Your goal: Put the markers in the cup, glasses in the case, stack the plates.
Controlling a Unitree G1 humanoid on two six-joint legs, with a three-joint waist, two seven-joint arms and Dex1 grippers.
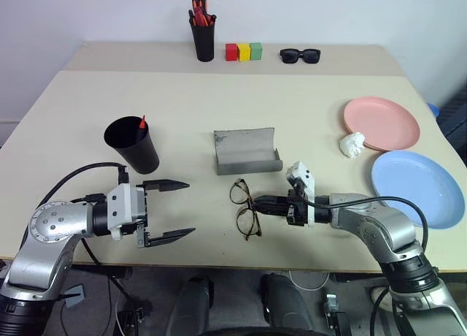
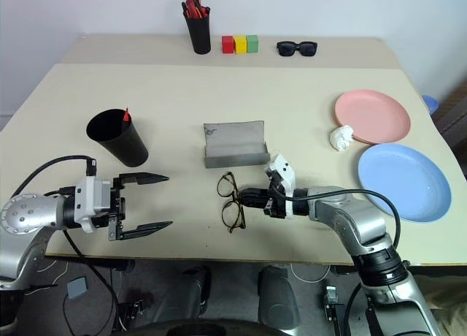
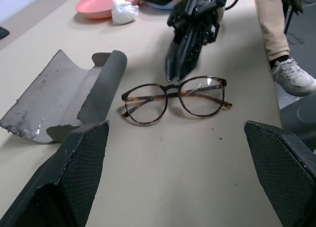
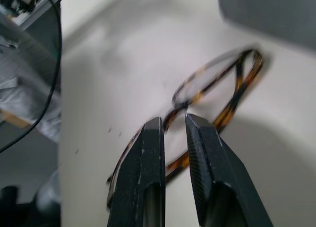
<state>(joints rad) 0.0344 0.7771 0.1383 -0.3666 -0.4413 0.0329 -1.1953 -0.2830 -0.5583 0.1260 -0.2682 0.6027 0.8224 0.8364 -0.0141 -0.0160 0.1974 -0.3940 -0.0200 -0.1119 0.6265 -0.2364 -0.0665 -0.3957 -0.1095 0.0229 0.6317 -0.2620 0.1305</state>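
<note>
beige table [image 1: 182,109] against pale wall [image 1: 87,14]

Beige counter [image 1: 190,102] bearing: black cup [image 1: 132,143]; open grey case [image 1: 246,151]; tortoiseshell glasses [image 1: 246,208] near the front edge; pink plate [image 1: 381,123] and blue plate [image 1: 417,187]; crumpled white wad [image 1: 352,144]; rear pen pot [image 1: 203,39], coloured blocks [image 1: 243,52], black sunglasses [image 1: 300,55].

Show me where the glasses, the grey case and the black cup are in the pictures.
glasses [image 3: 175,95]: left wrist view, on the bridge between the two lenses.
case [image 1: 245,152]: left eye view, on the grey inner lining of the open case.
cup [image 1: 140,155]: left eye view, on the black outer wall.
</note>
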